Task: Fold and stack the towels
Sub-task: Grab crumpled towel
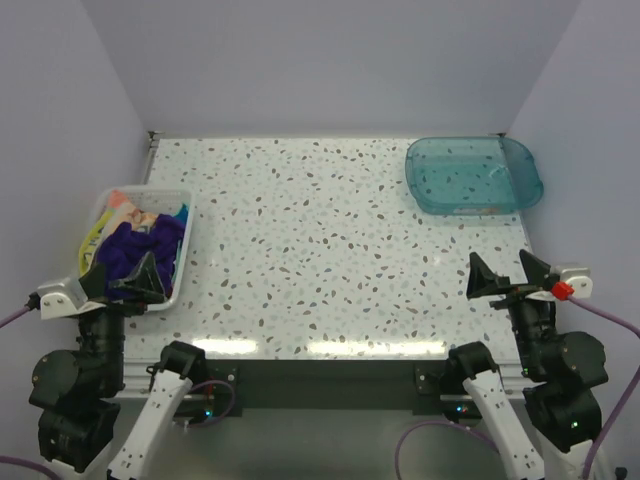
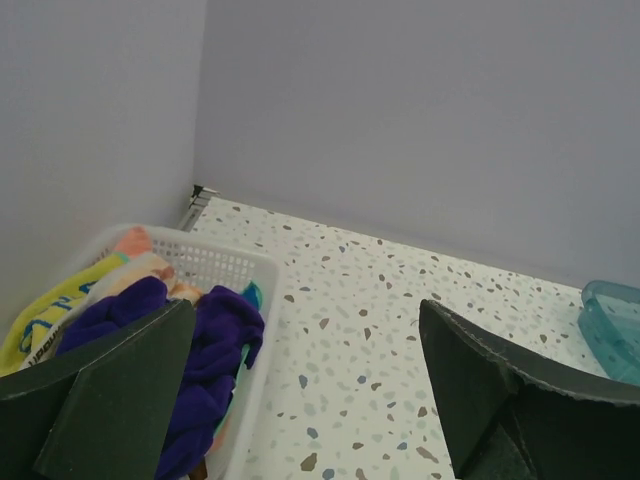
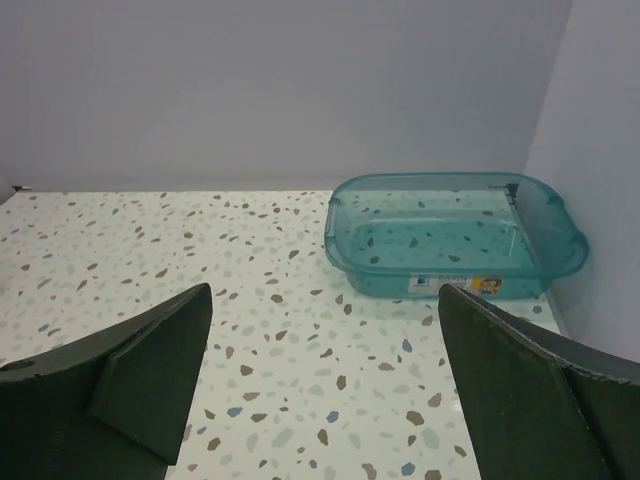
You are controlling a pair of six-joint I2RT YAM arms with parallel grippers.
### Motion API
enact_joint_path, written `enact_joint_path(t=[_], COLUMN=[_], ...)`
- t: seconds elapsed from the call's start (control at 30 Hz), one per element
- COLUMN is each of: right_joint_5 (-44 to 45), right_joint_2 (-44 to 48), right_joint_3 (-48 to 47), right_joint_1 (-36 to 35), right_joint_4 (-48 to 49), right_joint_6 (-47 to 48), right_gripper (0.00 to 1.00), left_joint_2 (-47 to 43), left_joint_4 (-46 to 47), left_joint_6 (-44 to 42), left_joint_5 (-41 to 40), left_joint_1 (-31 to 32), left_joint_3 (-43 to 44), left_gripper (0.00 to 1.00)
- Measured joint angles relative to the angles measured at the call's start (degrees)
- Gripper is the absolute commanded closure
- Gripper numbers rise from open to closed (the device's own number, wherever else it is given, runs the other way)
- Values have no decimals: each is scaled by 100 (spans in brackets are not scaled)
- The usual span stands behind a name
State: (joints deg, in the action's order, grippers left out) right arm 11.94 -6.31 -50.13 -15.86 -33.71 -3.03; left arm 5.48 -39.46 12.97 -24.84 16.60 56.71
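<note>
Standing by the table, I see both arms drawn back at its near edge and holding nothing. The left gripper (image 1: 122, 280) sits at the near-left, its dark fingers (image 2: 120, 390) spread wide apart with only air between them. From above it overlaps the near end of the white mesh basket (image 1: 186, 245). It does not touch the cloth.

The towels are all heaped in that basket against the left wall, crumpled and unfolded. A deep purple towel (image 1: 135, 245) lies on top toward the near end. A yellow towel with blue lettering (image 1: 92, 240) hangs along the basket's left side. A pink-orange towel (image 1: 125, 208) is at the far end.

The right gripper (image 1: 510, 278) is at the near-right above the speckled tabletop (image 1: 330, 250), its fingers (image 3: 150, 370) also wide apart and empty. It faces a clear teal plastic tub (image 1: 475, 208) that stands in the far-right corner, well apart from the basket. A small label shows on the tub's near wall.
</note>
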Motion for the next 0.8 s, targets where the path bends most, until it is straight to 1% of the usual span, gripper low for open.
enact_joint_path(t=[0.27,0.43,0.6,0.8], right_joint_5=[-120,-101,-76,-129], right_joint_2=[-160,-568,-1075,-1871], right_joint_3=[-42,-28,181,315], right_joint_1=[0,-48,-212,-555], right_joint_4=[-7,-9,-7,-13], right_joint_6=[-116,-267,-345,-291], right_gripper=[1,1,1,1], left_joint_2=[68,588,1740,3735], left_joint_4=[2,-17,-315,-774], left_joint_6=[55,404,1095,1943], left_joint_5=[-136,-323,-656,-916], left_joint_1=[0,0,4,4], left_joint_3=[-122,-118,4,227], left_gripper=[0,0,0,0])
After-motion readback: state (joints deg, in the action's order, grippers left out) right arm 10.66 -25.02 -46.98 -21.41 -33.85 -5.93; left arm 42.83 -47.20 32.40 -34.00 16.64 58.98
